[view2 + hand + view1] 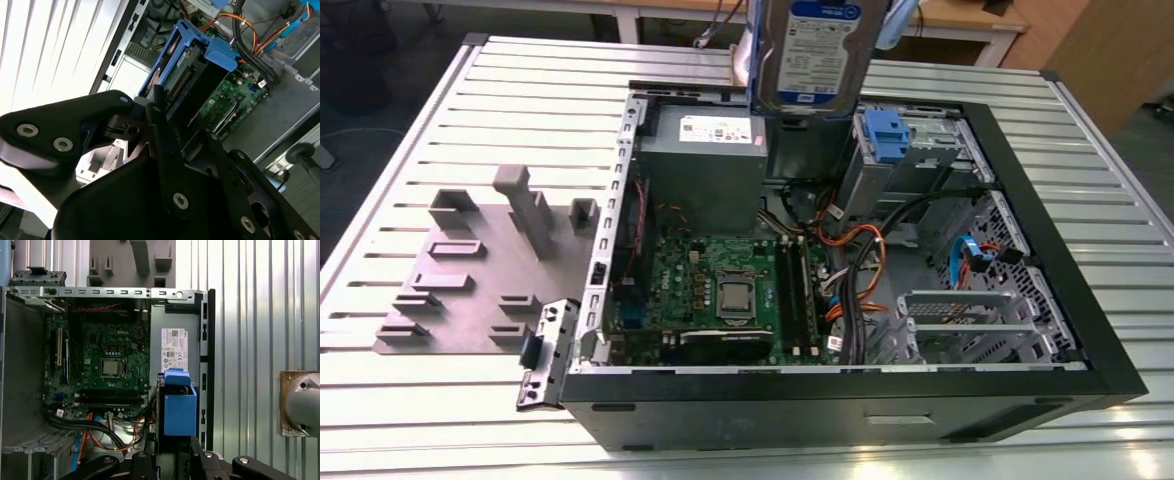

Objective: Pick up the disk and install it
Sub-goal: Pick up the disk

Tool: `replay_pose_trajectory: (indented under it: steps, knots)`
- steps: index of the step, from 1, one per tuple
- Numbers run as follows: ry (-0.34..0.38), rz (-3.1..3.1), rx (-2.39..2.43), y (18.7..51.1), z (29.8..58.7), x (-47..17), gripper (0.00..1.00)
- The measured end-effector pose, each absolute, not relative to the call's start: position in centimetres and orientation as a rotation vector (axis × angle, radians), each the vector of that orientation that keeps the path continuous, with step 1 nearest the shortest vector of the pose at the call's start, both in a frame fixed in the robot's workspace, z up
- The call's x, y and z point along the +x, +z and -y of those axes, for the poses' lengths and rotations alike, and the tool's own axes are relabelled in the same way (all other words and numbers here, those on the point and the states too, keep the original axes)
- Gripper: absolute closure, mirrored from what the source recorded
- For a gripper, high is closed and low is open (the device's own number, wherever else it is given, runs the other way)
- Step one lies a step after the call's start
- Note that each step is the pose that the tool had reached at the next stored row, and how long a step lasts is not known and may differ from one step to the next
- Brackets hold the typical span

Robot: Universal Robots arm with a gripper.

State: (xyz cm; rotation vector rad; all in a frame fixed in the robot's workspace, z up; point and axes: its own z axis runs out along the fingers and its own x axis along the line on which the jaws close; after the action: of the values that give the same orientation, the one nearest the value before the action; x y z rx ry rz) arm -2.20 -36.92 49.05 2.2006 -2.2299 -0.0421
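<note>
Black gripper (161, 107) clamped on disk (817, 45), hanging above open computer case (854, 412).

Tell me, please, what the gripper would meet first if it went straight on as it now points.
Probably the grey power supply: the gripper, shut on the disk, points down into the open case above its edge, though depth is unclear.

Blues, greens and greys around a black computer case (827, 412)

Above the case, silver-grey disk (817, 60) with white-and-blue label and bright blue carrier frame (179, 407); inside the case, green motherboard (707, 270), grey power supply (700, 180) with white sticker (716, 128), orange and black cables (854, 240), second blue drive carrier (886, 135); under the case, silvery table (480, 110) striped with parallel ribs; beside the case, plain grey fixture plate (467, 285).
</note>
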Motion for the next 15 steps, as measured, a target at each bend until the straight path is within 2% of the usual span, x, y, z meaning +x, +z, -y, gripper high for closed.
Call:
replay_pose_trajectory:
  steps: [15]
  knots:
    - [-0.042,2.230,2.200,49.0,36.9,-0.1,0.65]
